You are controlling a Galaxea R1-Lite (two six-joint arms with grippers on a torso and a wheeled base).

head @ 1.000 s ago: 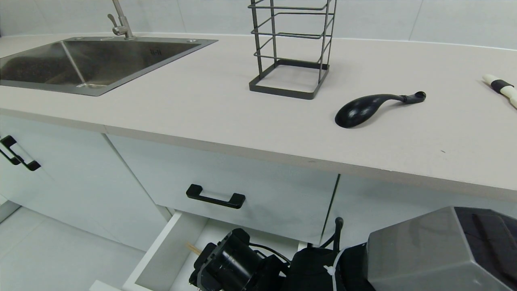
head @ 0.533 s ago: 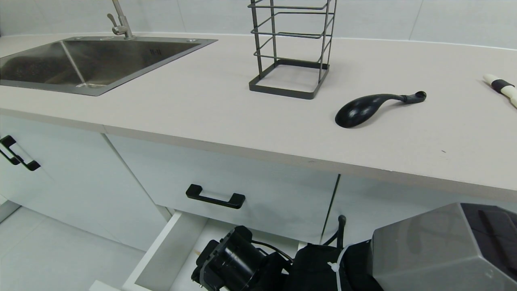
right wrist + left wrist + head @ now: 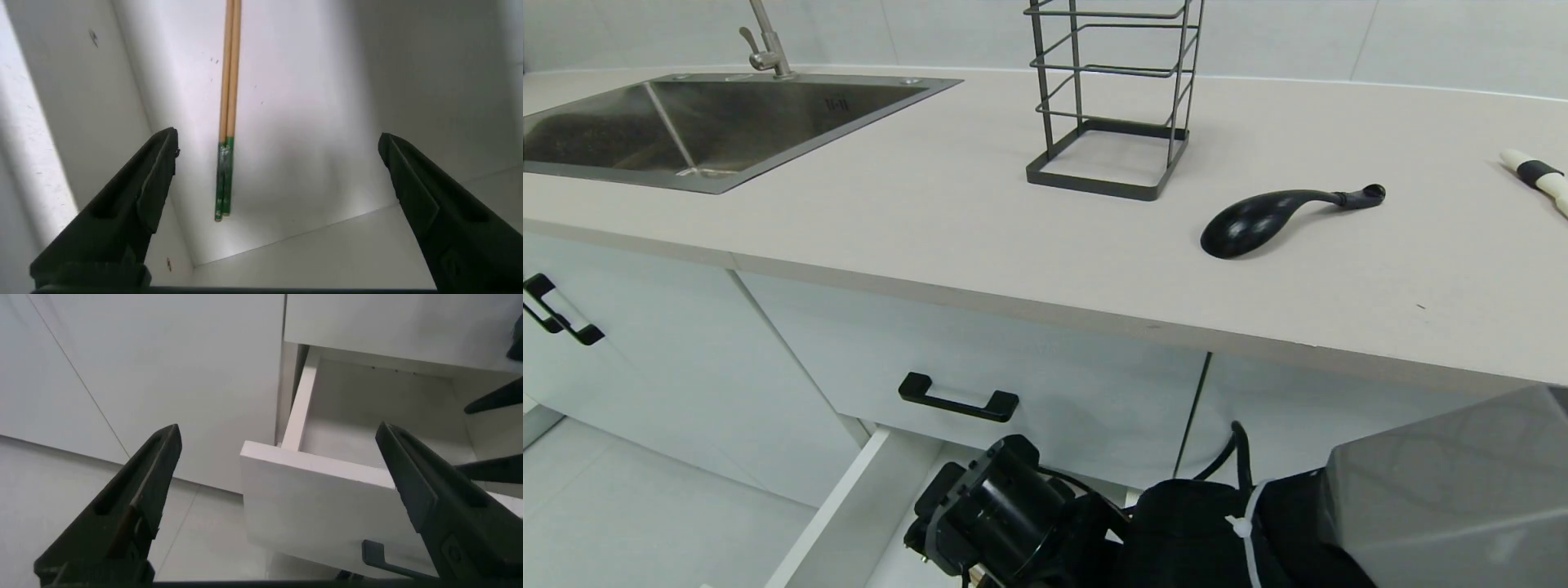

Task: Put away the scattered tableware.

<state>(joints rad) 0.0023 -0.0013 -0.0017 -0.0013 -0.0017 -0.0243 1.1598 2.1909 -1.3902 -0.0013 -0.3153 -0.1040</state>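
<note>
A sink (image 3: 686, 122) is sitting in the bench's (image 3: 931, 229) left end, and a wire rack (image 3: 1111, 106) is standing near the back edge at the middle. A black spoon (image 3: 1258, 220) is lying further right. A cream handle (image 3: 1535, 175), perhaps a knife's, is lying at the right edge. Below the bench, the left jaws are hanging spread wide and empty by the open drawer's (image 3: 310, 482) front corner. The right jaws are gaping empty over two green-tipped chopsticks (image 3: 227, 98), which are lying together on the drawer floor.
</note>
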